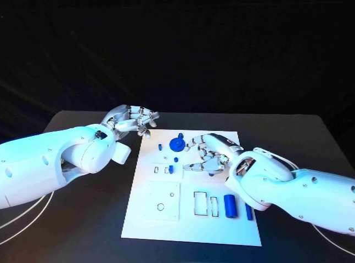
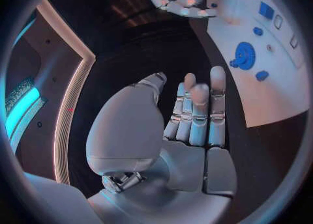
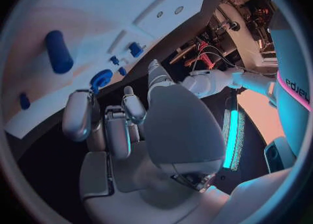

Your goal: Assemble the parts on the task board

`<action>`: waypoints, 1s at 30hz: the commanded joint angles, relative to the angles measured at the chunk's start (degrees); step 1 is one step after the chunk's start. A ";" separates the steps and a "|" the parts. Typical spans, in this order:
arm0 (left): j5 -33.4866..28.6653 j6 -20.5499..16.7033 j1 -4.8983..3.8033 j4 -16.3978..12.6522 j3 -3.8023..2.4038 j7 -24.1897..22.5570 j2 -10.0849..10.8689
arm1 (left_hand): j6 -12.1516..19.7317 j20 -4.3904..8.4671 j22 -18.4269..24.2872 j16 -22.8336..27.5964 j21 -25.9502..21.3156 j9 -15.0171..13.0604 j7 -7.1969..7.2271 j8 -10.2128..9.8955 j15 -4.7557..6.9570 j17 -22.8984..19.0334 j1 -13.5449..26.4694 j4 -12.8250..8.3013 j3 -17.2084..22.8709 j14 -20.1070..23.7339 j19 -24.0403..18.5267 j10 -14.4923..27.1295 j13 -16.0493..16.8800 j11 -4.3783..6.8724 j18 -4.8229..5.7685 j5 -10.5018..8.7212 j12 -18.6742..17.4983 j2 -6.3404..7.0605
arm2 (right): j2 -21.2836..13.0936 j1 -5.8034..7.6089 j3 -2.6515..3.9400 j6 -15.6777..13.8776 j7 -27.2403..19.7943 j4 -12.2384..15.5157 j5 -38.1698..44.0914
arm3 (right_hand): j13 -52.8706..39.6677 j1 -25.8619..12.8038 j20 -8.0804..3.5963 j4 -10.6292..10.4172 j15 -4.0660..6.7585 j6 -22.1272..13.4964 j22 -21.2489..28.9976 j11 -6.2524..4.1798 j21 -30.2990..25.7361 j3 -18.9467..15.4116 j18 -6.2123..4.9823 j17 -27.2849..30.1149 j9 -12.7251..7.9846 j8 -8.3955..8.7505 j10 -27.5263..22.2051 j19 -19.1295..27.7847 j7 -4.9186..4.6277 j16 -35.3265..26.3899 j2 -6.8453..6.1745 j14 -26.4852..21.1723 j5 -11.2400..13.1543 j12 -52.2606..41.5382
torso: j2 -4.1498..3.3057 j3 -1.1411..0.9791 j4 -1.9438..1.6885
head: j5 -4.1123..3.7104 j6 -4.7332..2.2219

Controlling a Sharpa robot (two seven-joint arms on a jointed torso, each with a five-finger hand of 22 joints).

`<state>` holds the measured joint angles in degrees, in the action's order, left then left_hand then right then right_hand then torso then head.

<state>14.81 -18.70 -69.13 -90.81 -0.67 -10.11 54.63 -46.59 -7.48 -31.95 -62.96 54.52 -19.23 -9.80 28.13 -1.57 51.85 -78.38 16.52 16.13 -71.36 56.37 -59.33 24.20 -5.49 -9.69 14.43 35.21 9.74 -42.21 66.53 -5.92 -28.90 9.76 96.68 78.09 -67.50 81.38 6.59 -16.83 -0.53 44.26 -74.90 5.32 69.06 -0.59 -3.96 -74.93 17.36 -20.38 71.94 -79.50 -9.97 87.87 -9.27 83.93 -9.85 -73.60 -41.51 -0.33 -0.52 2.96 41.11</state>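
A: Start nearest the robot. What lies on the task board [image 1: 191,230]?
B: At its near end, a big blue cylinder [image 1: 231,205] lies beside a thin blue pin [image 1: 249,211], next to some empty slots. Neither is touched.

A: And the right hand [image 1: 210,153]?
B: It hovers over the board's middle, fingers loosely curled and apart. I see nothing in it, so I take it as empty. Small blue pieces [image 1: 172,169] lie just beside it.

A: Farther out?
B: The blue gear [image 1: 177,144] sits near the board's far end, with a small blue peg [image 1: 161,146] next to it. The left hand [image 1: 134,121] hangs off the board's far left corner, over the black worktop [image 1: 82,219], fingers partly open and holding nothing.

A: So which step?
B: My guess is that the right hand is reaching for a small piece or the gear. Next it needs to lower and close the fingers cleanly on one part without nudging its neighbours.
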 commanded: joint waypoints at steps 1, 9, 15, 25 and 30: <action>13.61 5.45 -0.05 0.87 -0.03 12.28 -0.49 | 0.98 0.35 -8.11 -8.13 7.44 -2.57 0.49 3.46 0.53 8.16 2.19 0.12 -0.60 -4.70 3.12 1.68 3.64 0.68 0.63 0.16 5.57 -0.35 | -2.26 1.00 0.17 1.77 -7.28 1.78 -8.56 | -0.17 0.13 0.23 0.07 -0.31 0.49 -0.89 -0.22 -0.21 0.39 -0.80 -8.82 0.02 -0.07 0.09 0.09 0.11 -0.36 0.74 4.58 -0.32 -0.15 | 0.35 -0.04 0.05 | 0.11 0.20; 33.66 18.93 -0.08 2.20 -0.03 27.91 -2.87 | 1.15 1.36 -20.59 -16.18 17.26 -8.69 2.44 10.56 1.85 17.93 7.42 0.32 -2.11 -10.29 7.93 1.94 9.50 2.30 2.20 0.15 15.44 -1.33 | -8.46 4.22 0.51 2.36 -9.34 3.40 -22.29 | 0.36 0.99 -0.03 0.22 -0.04 1.09 0.03 -0.49 -1.90 1.09 -1.12 -7.85 -0.12 -0.24 -0.27 0.77 0.35 -0.81 1.69 4.34 -3.57 0.13 | 1.32 -0.21 0.31 | 0.82 0.48; 40.69 23.30 -0.09 2.60 -0.03 33.42 -4.80 | 1.35 1.75 -20.97 -15.52 17.63 -11.13 3.04 12.84 2.32 16.73 9.19 0.41 -2.62 -9.95 7.87 1.80 10.39 2.76 2.24 0.11 17.06 -1.97 | -10.21 5.32 0.85 0.85 -8.28 1.80 -26.04 | 0.39 1.20 -0.09 0.21 0.02 1.23 -0.03 -0.55 -1.93 1.21 -1.10 -7.96 -0.18 -0.27 -0.24 0.71 0.41 -0.79 1.60 4.37 -4.95 0.11 | 1.66 -0.32 0.30 | 1.22 0.86; 44.65 26.69 -0.23 4.15 0.04 37.74 -7.74 | 2.22 2.00 -21.50 -15.57 18.07 -13.91 3.32 14.41 2.52 16.64 14.98 0.41 -5.13 -10.18 7.91 2.04 11.21 3.01 2.32 -4.75 18.59 -3.41 | -10.72 5.98 0.96 -1.15 -7.98 -0.78 -29.46 | 0.91 0.93 -0.11 0.11 0.04 1.34 0.24 -0.56 -2.39 1.08 -1.19 -7.52 -0.19 -0.32 -0.63 0.90 0.43 -0.98 1.47 4.27 -5.28 0.47 | 1.65 -0.41 0.38 | 1.51 1.06; 46.18 27.54 -0.33 4.58 0.16 38.48 -8.66 | 2.31 2.02 -21.52 -15.56 18.09 -14.38 3.36 14.63 2.55 16.61 15.27 0.40 -5.65 -10.18 7.87 2.07 11.32 3.03 2.32 -6.12 18.82 -3.74 | -10.65 6.11 0.97 -1.96 -8.23 -1.36 -30.50 | 1.70 0.78 -0.12 0.09 0.05 1.32 0.45 -0.56 -2.74 1.07 -1.26 -6.92 -0.22 -0.30 -1.28 1.06 0.43 -1.24 1.53 4.12 -5.51 1.08 | 1.60 -0.37 0.34 | 1.48 1.24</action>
<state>58.04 5.93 -69.33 -86.30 -0.51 26.24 46.19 -44.76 -5.91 -53.47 -78.52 72.28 -33.56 -6.53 42.50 0.62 68.50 -63.51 16.92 10.68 -81.48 64.29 -57.13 35.47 -2.85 -8.35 8.50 53.87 6.10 -52.91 72.62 -4.98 -29.53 2.50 95.40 49.85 -65.85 82.41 6.57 -16.60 -0.52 45.13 -74.50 4.81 66.65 0.29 -4.85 -74.91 17.22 -20.38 71.01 -78.88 -9.53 86.90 -7.90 83.93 -15.09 -72.71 -39.85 -0.72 -0.20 4.45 42.25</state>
